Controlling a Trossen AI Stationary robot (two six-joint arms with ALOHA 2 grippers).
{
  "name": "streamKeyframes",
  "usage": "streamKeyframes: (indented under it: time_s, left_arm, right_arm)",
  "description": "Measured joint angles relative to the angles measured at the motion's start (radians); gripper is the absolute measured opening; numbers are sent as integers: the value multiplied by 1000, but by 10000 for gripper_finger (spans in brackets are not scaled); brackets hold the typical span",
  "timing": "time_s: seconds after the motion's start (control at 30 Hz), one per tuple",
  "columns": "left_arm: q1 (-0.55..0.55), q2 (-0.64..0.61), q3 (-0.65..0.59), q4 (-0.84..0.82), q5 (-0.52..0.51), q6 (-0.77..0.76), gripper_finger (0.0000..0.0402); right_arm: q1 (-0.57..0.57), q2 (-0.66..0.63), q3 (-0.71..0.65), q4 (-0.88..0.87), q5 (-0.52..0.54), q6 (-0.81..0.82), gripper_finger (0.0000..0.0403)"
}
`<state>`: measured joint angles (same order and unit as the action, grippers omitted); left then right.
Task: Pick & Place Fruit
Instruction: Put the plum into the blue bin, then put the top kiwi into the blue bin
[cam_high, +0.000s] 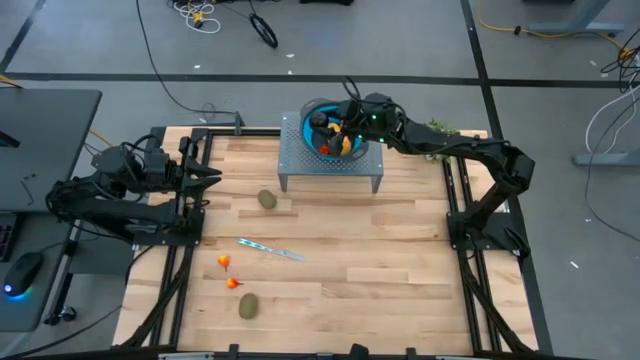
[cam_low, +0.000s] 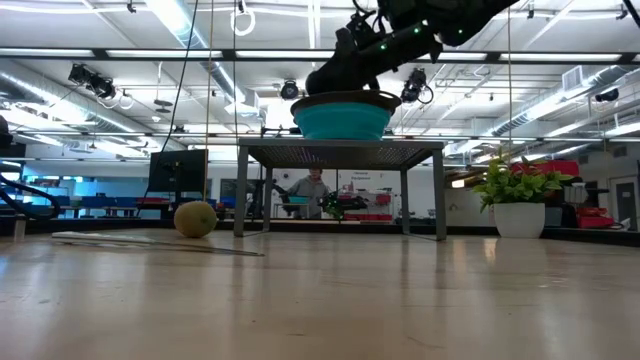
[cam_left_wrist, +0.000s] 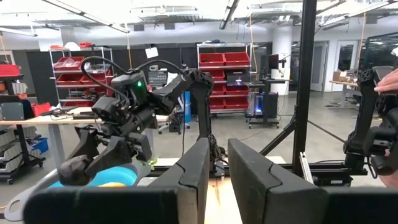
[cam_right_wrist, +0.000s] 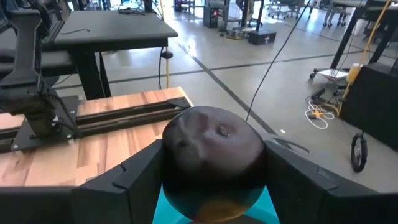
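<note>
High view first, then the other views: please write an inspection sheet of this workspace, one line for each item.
Surface: wooden table; metal stand carries a blue bowl.
Job's things: two kiwis and two red-orange fruits on the table; yellow-orange fruit in the bowl.
Clutter: silvery stick.
Grippers: right gripper over the bowl, jaws opening around a dark round fruit; left gripper waits at the left edge.
Cables: loose cables on the floor.
Surroundings: workshop, potted plant, person far behind.

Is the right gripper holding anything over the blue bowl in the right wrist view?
Not firmly: the right gripper has its fingers opening around a dark round fruit directly above the blue bowl.
</note>
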<state>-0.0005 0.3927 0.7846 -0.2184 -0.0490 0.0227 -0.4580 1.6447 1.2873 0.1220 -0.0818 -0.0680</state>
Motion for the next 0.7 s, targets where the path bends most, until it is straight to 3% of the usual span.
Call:
streamKeyframes:
  time_s: [0.4, 0.7]
  left_arm:
    - [0, 0, 0, 0, 0, 0, 68]
    - [0, 0, 0, 0, 0, 0, 68]
  right_arm:
    - [0, 0, 0, 12, -8, -18, 304]
    - [3, -1, 0, 10, -9, -19, 309]
